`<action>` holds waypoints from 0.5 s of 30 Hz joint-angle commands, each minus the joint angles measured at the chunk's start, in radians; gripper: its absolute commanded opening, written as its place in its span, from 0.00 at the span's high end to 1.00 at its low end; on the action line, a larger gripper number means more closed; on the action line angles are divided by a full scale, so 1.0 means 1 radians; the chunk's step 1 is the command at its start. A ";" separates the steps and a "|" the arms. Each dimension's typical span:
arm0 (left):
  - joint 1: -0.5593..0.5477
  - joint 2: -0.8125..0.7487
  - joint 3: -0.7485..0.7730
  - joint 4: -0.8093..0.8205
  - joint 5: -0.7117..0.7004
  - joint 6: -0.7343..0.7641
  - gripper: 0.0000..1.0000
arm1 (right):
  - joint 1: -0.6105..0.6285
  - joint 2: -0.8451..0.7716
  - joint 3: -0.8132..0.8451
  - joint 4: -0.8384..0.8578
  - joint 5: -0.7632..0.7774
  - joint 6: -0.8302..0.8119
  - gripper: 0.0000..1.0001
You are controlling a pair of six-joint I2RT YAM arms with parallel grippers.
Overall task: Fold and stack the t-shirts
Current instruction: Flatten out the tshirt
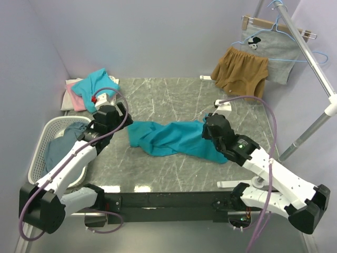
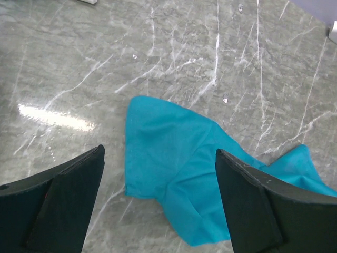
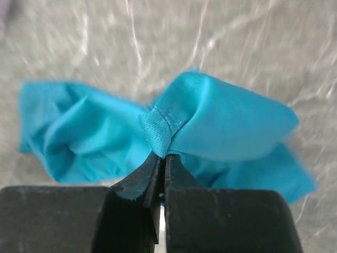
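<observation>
Pinches a stitched hem fold of the teal t-shirt (image 3: 226, 121) in the right claw (image 3: 160, 155), shut tight with no gap between the fingers. Bunched just beyond that claw's tips, with cloth spilling out to either side of them over the grey marble counter (image 3: 79, 42).

Holds the left claw (image 2: 159, 153) spread wide and empty, gripping nothing. Below and ahead of its open gap: the shirt's other end, a flattish corner framed between the two fingers (image 2: 68, 190), trailing off under the right-hand finger and past it. Touching the cloth or hovering over it: cannot tell.

From above, stretched in one long crumpled band from just in front of the left claw across to the right claw. Long axis running claw to claw, side to side across the counter. Smoother toward the right claw, ending in a blunt edge toward the left one.

On the outer side of the left claw, back toward its arm's base: a white basket (image 1: 39, 138) holding a slate-blue garment (image 1: 57, 147). Beyond the left claw, at the far corner: a turquoise tee (image 1: 97, 80) heaped over a pink tee (image 1: 77, 101). Well beyond the right claw: tan-brown shorts (image 1: 239, 71) and a grey printed garment (image 1: 271, 47), both hanging.
</observation>
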 commanded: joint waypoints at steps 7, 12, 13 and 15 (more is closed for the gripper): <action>0.005 0.368 0.141 0.188 0.202 0.076 0.14 | 0.010 -0.141 -0.230 0.018 -0.212 0.096 1.00; 0.005 0.561 0.267 0.182 0.219 0.121 0.11 | 0.024 -0.193 -0.228 -0.029 -0.214 0.105 1.00; 0.005 0.580 0.277 0.164 0.207 0.127 0.11 | 0.022 -0.199 -0.233 -0.029 -0.217 0.106 1.00; 0.005 0.626 0.300 0.144 0.198 0.133 0.11 | 0.024 -0.218 -0.239 -0.030 -0.221 0.112 1.00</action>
